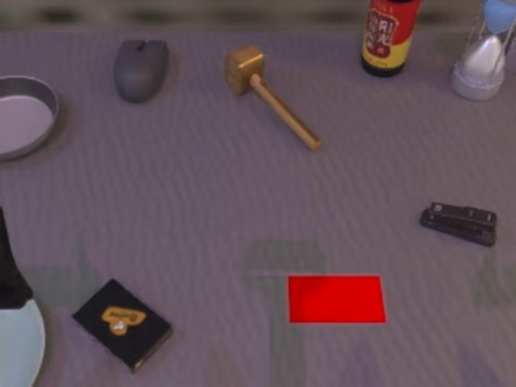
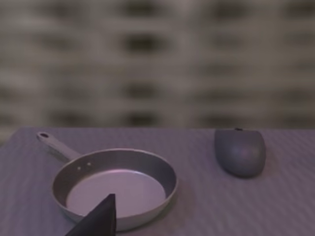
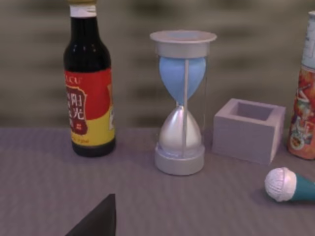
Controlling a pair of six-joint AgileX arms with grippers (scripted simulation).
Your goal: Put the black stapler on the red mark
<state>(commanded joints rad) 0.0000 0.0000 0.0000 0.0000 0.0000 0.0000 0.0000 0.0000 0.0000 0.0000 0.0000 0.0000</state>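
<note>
1. The left hand (image 2: 96,219) shows only as a dark fingertip in its wrist view, above a grey pan (image 2: 115,184); whether it is open I cannot tell.
2. The right hand (image 3: 96,219) is likewise one dark tip near the hourglass (image 3: 182,103), its state unclear.
3. The black stapler (image 1: 458,223) lies flat near the table's right edge: narrow, long, with faint grey highlights on top.
4. The red mark (image 1: 336,298) sits apart from it, nearer the front and to its left, bare.

rendered tabletop (image 1: 242,201), mixed props
</note>
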